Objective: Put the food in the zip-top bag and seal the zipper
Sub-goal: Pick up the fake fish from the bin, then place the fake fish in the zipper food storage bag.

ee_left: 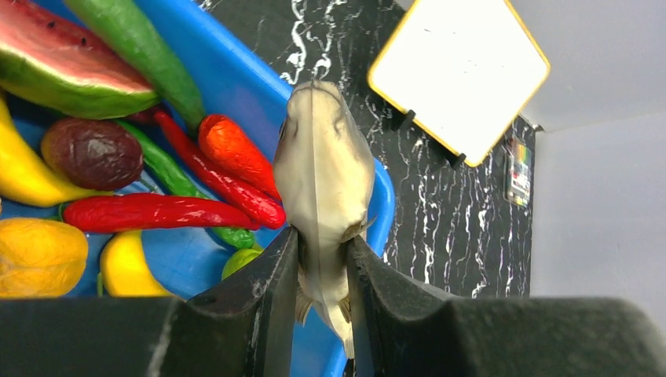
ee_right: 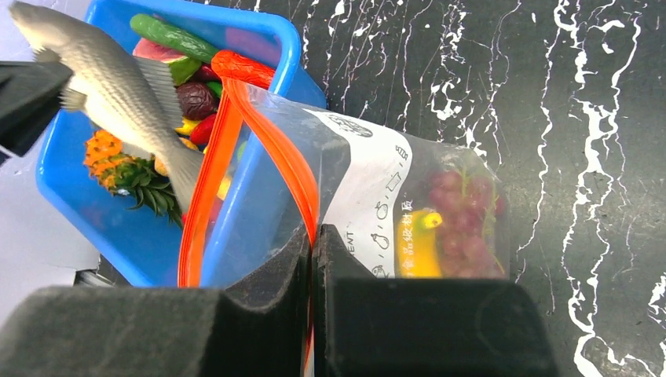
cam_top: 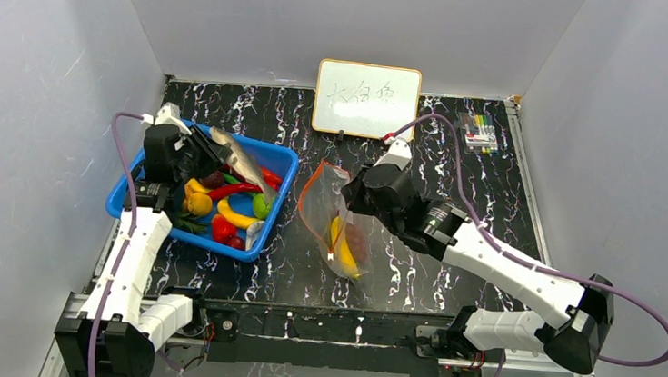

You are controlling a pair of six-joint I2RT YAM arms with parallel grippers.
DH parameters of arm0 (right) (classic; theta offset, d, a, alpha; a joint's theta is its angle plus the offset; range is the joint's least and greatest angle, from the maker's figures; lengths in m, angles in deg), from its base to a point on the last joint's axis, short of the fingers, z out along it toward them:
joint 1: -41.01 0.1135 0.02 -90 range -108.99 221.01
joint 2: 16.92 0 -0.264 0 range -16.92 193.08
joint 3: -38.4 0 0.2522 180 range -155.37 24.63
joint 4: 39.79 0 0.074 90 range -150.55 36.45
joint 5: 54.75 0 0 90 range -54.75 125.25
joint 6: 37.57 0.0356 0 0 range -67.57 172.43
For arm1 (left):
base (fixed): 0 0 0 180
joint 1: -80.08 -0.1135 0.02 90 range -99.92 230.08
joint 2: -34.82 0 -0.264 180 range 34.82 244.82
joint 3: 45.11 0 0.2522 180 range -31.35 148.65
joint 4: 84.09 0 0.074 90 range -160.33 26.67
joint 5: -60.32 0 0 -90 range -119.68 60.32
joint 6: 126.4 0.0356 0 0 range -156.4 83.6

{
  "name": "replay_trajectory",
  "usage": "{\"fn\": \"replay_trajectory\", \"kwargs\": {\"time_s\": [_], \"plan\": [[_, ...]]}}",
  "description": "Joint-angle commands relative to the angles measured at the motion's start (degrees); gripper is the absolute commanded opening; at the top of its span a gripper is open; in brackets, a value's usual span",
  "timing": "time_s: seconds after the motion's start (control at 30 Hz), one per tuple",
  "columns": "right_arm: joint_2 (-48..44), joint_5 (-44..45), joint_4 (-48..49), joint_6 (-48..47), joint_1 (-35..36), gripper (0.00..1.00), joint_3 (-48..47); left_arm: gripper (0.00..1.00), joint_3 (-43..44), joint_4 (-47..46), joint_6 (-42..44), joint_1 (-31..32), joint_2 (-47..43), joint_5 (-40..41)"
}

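Fingers (ee_left: 259, 306) of left gripper (ee_left: 322, 247) clamped on toy fish (ee_left: 322, 165), blue basket (ee_left: 236, 71) beyond fingertips; right gripper (ee_right: 312, 236) fingers pinched together on zipper (ee_right: 271, 133) of zip-top bag (ee_right: 369, 181).

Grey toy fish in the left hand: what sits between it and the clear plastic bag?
Top view: only the blue plastic basket's rim and a bare strip of black marbled table separate fish and bag.
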Motion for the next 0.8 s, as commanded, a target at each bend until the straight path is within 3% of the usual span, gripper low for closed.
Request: {"fn": "replay_trajectory", "kwargs": {"time_s": [0.0,0.23,0.43,0.77], "plan": [[1.83,2.11,4.40,0.01,-0.27,0.00,-3.95,0.08,6.50,4.11,4.07,1.12,-1.35,-4.00],[6.28,4.14,5.03,-0.22,-0.29,0.00,-6.25,0.08,10.20,6.51,5.80,3.81,-1.85,-11.73],[8.41,2.35,5.75,0.59,-0.33,0.00,-8.39,0.07,8.17,-1.49,-0.51,7.03,-3.98,-22.32],[9.40,-1.51,7.72,-2.12,-0.32,0.00,-8.15,0.05,10.03,-6.75,-4.82,9.49,-5.57,-24.29]]}}
